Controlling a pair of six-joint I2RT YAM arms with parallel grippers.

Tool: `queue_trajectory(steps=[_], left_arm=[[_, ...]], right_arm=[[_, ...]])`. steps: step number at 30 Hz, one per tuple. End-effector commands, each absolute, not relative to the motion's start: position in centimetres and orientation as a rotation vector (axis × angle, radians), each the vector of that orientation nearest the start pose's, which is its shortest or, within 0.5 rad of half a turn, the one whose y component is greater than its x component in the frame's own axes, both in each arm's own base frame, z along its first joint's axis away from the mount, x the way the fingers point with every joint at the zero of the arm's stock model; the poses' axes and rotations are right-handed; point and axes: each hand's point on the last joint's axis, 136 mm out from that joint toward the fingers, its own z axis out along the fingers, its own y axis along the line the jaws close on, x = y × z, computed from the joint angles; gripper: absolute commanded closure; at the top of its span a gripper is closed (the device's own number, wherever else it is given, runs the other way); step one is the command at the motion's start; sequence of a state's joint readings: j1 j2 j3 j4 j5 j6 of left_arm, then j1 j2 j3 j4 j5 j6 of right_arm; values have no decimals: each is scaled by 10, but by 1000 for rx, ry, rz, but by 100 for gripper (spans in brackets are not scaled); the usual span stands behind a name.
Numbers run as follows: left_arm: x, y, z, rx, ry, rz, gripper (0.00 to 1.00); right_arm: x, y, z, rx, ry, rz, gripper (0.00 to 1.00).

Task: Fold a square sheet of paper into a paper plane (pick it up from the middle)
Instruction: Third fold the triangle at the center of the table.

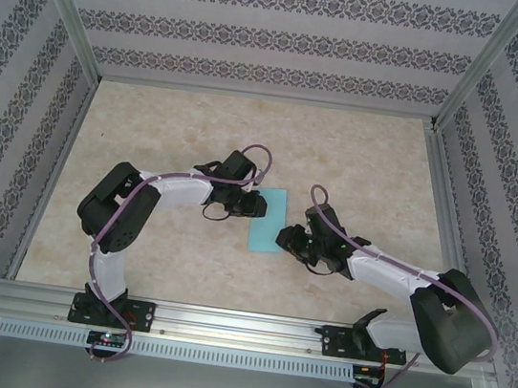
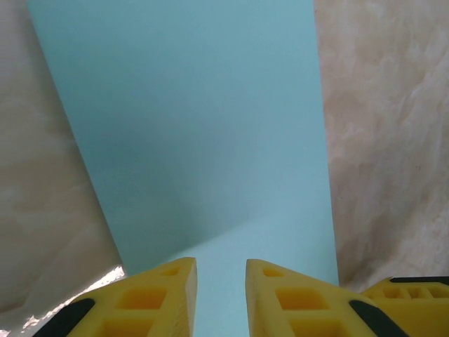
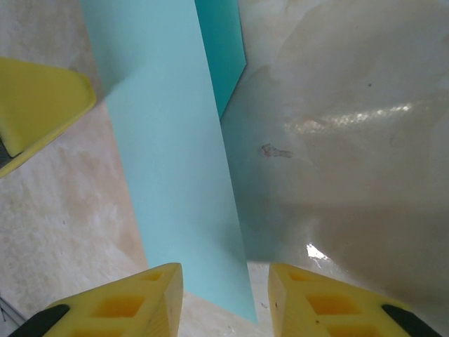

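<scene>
Left gripper [image 2: 221, 270] stands with its two yellow fingers [image 2: 158, 298] close to each other but not touching. A narrow gap is between them, so it is open and grips nothing. Into this gap runs the near edge of the square sheet of paper [image 1: 269, 223], and the rest of the sheet spreads forward from the fingertips, over the marble-pattern table [image 1: 360, 160]. Just ahead of the fingertips a soft slanting line crosses the sheet, and the part nearer to the fingers has a lighter shade.

Right gripper [image 3: 224, 274] is open too, with a wider gap. One narrow end of the teal sheet comes down between its fingers, and the sheet goes away from the tips as a long strip, with a darker teal part behind it. Whether the sheet is lifted off the table there, one cannot tell. From above, the two grippers face each other with the sheet between them.
</scene>
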State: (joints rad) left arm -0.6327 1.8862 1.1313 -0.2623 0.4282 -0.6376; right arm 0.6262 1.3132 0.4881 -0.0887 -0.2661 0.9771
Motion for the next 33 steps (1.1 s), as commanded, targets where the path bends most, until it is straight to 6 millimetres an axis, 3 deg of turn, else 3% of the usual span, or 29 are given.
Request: queue_trajectory(steps=[1,9,19,28,33], left_arm=[[320,-319,44,165,2794,-925,75],[318,-318,37,169,2815,-913,75],[316,-318,21,155,2853,-902,76],[313,-314,13,150,2877,-871,78],[311,-312,9,143,2886,-869,79]], right_arm=[[226,225,40,351,2699,967,63],[223,234,37,325,2709,1010,63],[224,228,43,407,2695,988,81],[224,225,50,450,2682,984,88],[235,235,63,449,2618,1061,92]])
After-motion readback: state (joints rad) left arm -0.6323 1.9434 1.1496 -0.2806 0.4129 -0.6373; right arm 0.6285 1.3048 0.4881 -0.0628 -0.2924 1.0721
